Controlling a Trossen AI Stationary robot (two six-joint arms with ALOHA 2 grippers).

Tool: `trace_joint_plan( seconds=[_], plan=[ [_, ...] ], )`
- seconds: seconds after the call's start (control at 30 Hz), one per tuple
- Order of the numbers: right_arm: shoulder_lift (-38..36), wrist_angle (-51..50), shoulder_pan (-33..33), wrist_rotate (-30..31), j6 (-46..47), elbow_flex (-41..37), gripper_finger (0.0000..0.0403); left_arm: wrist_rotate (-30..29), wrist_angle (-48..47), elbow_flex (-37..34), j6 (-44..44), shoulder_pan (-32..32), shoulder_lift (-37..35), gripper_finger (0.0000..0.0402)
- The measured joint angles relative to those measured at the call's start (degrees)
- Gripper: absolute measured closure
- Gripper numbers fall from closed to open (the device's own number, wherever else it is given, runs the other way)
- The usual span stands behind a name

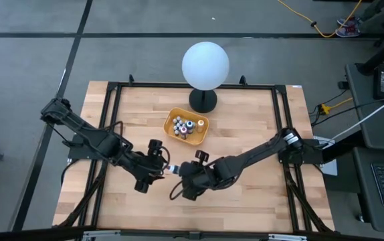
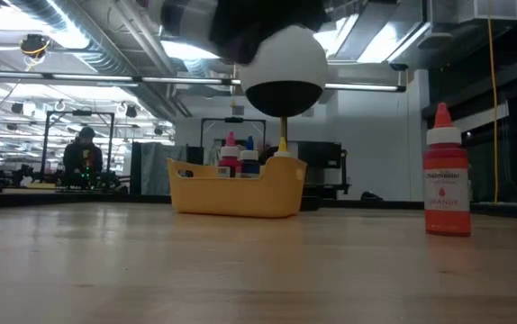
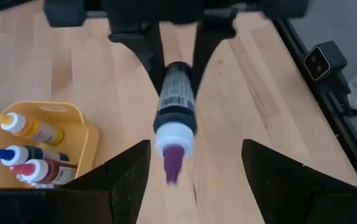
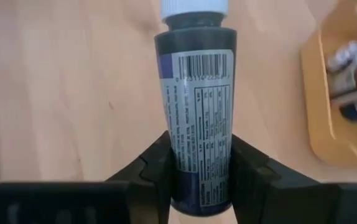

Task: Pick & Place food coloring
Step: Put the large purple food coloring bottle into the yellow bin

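A dark food coloring bottle [image 3: 177, 99] with a printed label, a white collar and a purple tip [image 3: 172, 163] is in my right gripper [image 4: 200, 165], which is shut on it over the table's middle near part [image 1: 186, 175]. It lies about level, with its tip toward my left gripper [image 3: 194, 183]. That gripper is open, one finger on either side of the tip, apart from it [image 1: 157, 163]. Several more bottles stand in the yellow-orange tray [image 1: 170, 123]. An orange-red bottle [image 2: 446, 180] stands upright on its base on the table. My right gripper pinches the dark bottle's body near its base end [image 4: 198, 186] between the two fingers [image 4: 150, 171], one on each side. The fingers lie along the bottle, whose label faces the wrist camera. The bottle sticks out past the fingertips, lifted clear of the table.
The big white globe [image 1: 205, 63] on a black base stands at the table's far edge, just behind the tray [image 2: 231, 193]. A black frame [image 1: 115, 90] runs round the wooden table. Bare wood lies near and to either side of the grippers.
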Motion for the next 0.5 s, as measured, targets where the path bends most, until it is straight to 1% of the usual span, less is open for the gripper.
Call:
trace_joint_plan(
  seconds=[0.13, 0.2, 0.3, 0.43, 0.5],
  plan=[
    [-1.4, 3.4, -0.5, 1.1, -2.2, 0.0, 0.0287, -0.9, -0.4, 0.0, 0.0, 0.6, 0.5, 0.0153],
    [-2.1, 3.9, -0.5, 1.7, -3.2, 0.0, 0.0288, -2.4, -0.1, 0.0, 0.3, 0.6, 0.5, 0.0153],
    [-2.9, 4.4, -0.5, 2.4, -3.6, 0.1, 0.0287, -2.9, 0.2, 0.0, 0.6, 1.1, 0.5, 0.0153],
    [-3.0, 5.5, -0.6, 2.5, -5.1, 0.1, 0.0286, -2.9, 3.1, 0.0, 1.1, 1.6, 0.5, 0.0153],
    [-3.0, 6.2, -0.6, 2.5, -5.8, 0.1, 0.0286, -1.8, 5.9, 0.0, 1.5, 1.6, 0.5, 0.0153]
  ],
)
